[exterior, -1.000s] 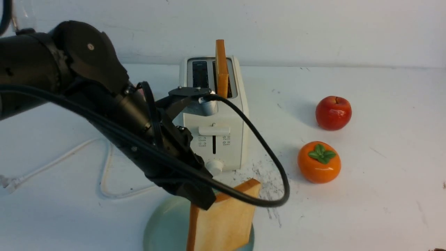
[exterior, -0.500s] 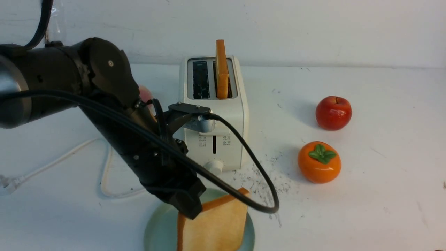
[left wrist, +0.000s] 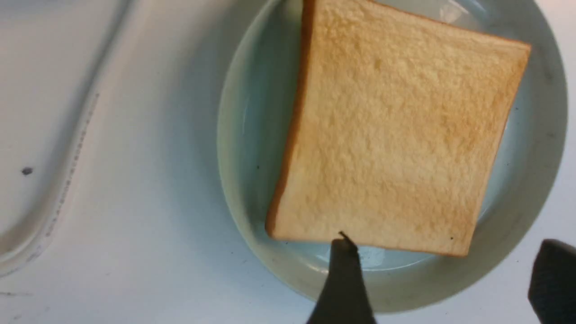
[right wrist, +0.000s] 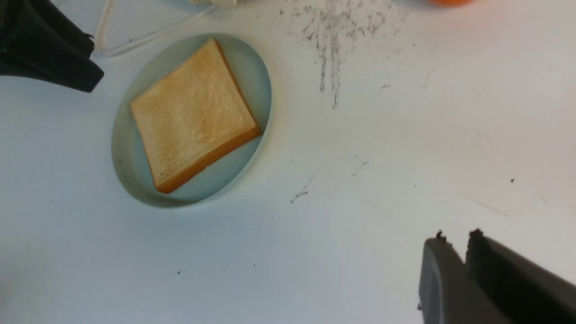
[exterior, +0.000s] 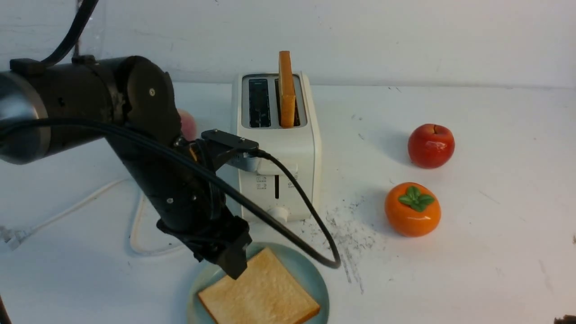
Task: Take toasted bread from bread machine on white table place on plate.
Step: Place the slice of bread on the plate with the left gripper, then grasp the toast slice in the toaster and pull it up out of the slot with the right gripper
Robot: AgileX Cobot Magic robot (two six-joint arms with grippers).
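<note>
Downward, left tool [left wrist: 445, 243] agape over plate [left wrist: 234, 135].

Golden slice [exterior: 259, 294] flat on plate [exterior: 302, 272]

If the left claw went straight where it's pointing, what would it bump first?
Probably the edge of the toasted bread lying on the plate. The open left gripper points down at it, though depth is unclear; it might touch the plate rim instead.

Prob. lab: robot arm [exterior: 81, 103], white table [exterior: 495, 270].
</note>
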